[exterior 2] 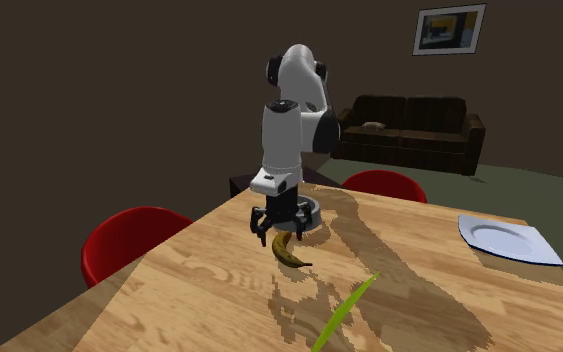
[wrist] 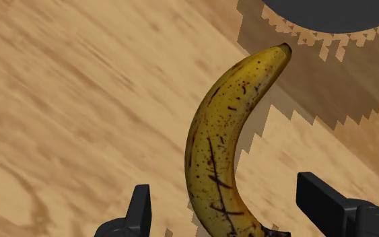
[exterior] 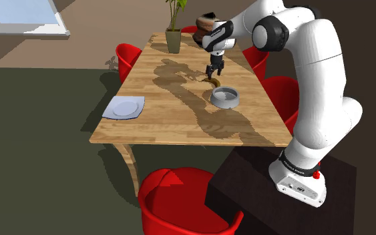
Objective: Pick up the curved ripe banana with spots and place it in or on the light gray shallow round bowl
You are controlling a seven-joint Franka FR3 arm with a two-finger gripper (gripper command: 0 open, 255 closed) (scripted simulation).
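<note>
Wrist view: the spotted yellow banana [wrist: 228, 141] is seen lying on the wooden surface [wrist: 80, 101], set lengthwise between the two fingers of the gripper [wrist: 225, 183]. The fingers are spread wide and a gap is left on each side of the fruit, so nothing is held. The banana's tip is pointed toward the grey bowl [wrist: 329, 13], whose rim is seen just beyond it. A strip of shaded wood is left between the two, and they are not touching.

In the shoulder view the gripper [exterior: 214, 69] is hung low over the banana [exterior: 210, 80], near the middle of the surface [exterior: 159, 113]. The bowl [exterior: 225, 97] is placed just beside the banana, on the side nearer the stand [exterior: 280, 193]. A white plate [exterior: 124, 107] is set well apart, by the surface's edge at the shoulder view's left, and a potted plant [exterior: 173, 37] is stood at the far end. A red chair [exterior: 179, 200] is drawn up at the near end, and others are ranged along the sides.

In the second exterior view the gripper [exterior 2: 282, 228] is pointed straight down, with the banana [exterior 2: 289, 252] lying just under it on the side nearer the camera. The bowl [exterior 2: 314, 211] is partly hidden behind the gripper. A green leaf [exterior 2: 347, 308] is seen in the foreground, near the banana but clear of it. The plate [exterior 2: 509, 240] is set far off at that view's right, and a dark sofa [exterior 2: 409, 130] is placed by the far wall.
</note>
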